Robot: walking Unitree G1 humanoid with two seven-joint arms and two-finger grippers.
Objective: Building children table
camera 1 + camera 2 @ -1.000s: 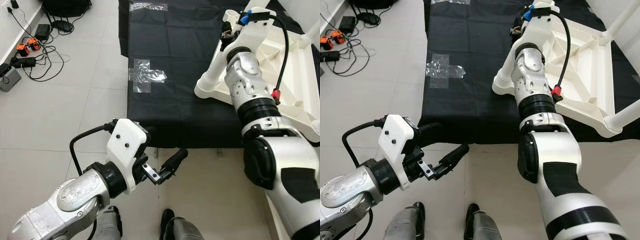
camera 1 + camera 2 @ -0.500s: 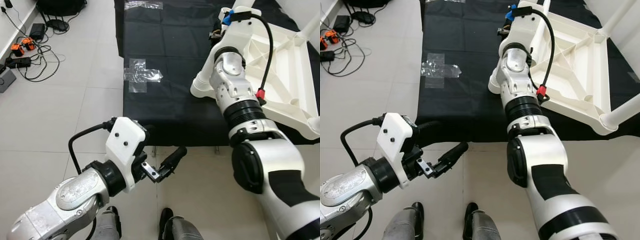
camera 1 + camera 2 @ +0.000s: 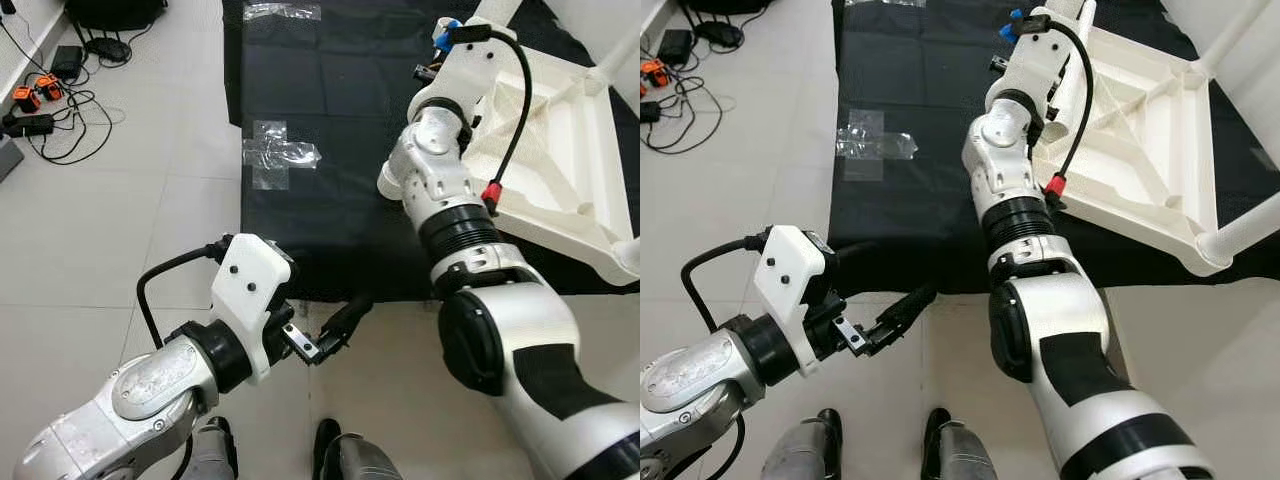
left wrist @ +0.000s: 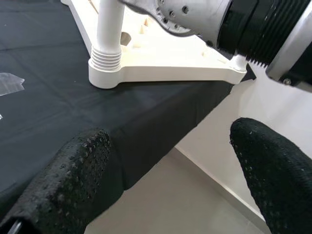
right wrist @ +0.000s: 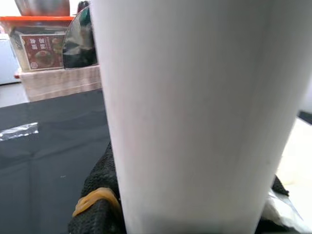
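A white plastic children's table lies upside down on a black cloth. A white leg stands in its near left corner socket. My right gripper is up at that leg and is shut on it; the leg's tube sits between the black fingers. My left gripper hovers open over the floor tiles at the cloth's front edge, holding nothing, with its fingers spread wide.
Other legs stick up at the table's far corner and near right corner. Clear tape patches lie on the cloth. Cables and power bricks lie on the floor at far left. My feet stand just before the cloth.
My right arm's elbow has swung to the left while its gripper stays on the leg; the table corner has shifted slightly left in view. The left gripper has barely moved.
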